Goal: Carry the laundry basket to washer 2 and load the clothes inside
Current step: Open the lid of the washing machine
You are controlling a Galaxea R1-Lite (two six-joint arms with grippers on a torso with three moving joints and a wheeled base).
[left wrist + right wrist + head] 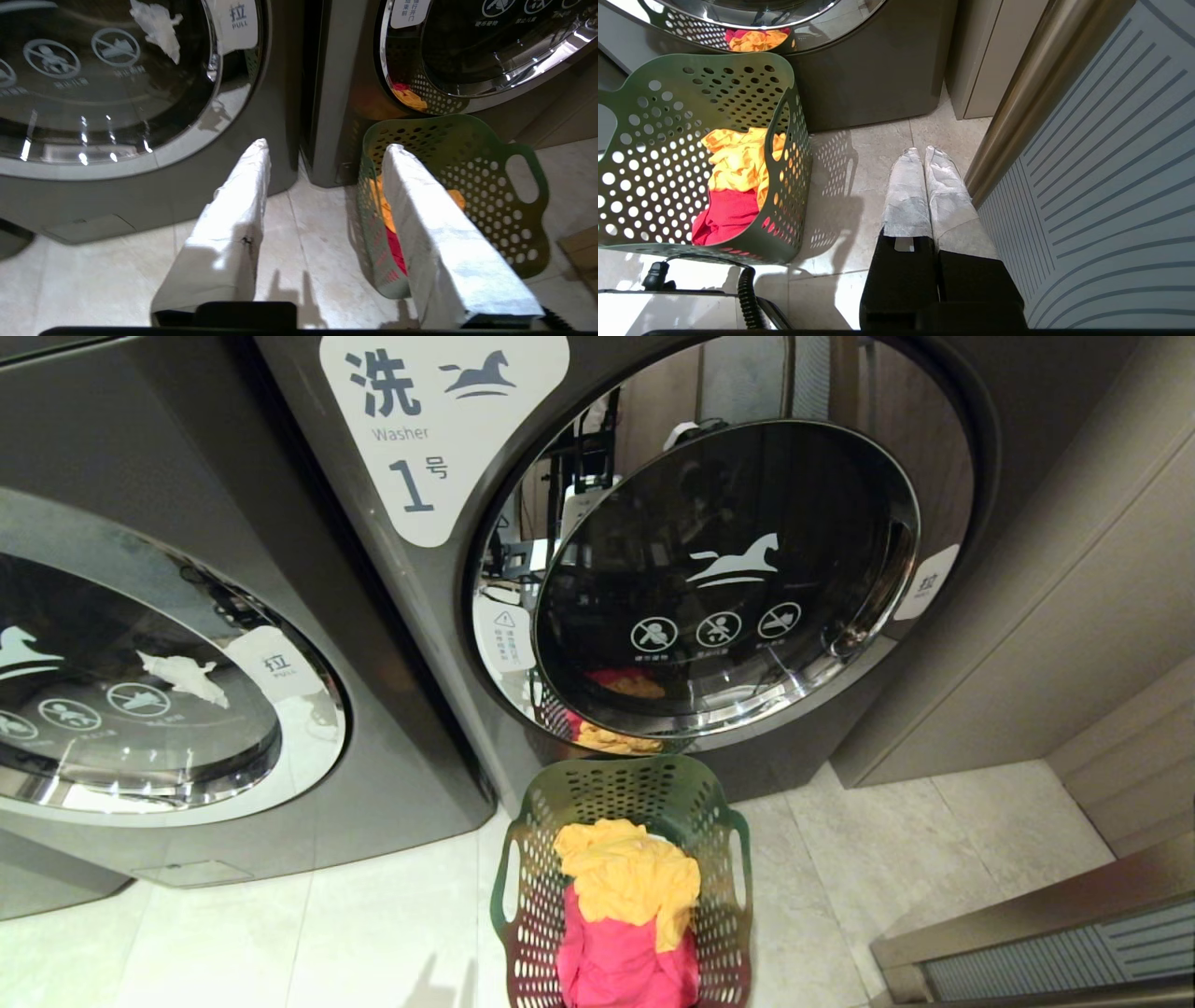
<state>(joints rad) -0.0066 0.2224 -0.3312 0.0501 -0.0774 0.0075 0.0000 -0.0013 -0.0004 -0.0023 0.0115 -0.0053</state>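
Basket: the laundry basket (624,887) is set on the tiled floor (373,933), just in front of the grey washer labelled 1 (709,569), whose round glass door is shut.
Contents: the clothes (627,915) are still piled inside the basket, the yellow-orange garment lying over the pink-red one; nothing has been loaded.
Second machine: a like grey washer (140,681) stands to the robot's left, door shut; no numeral is visible on it, so it cannot be confirmed as washer 2.
Left tool (324,154): its white-wrapped fingers are held apart, nothing between them, poised above the floor beside the basket's near wall.
Right tool (924,154): its fingers are pressed together, empty, hanging over the floor between the basket and a ribbed panel (1101,186).
Progress: judged early. The basket is neither gripped nor lifted; the carry, the opening of the door and the loading all remain.
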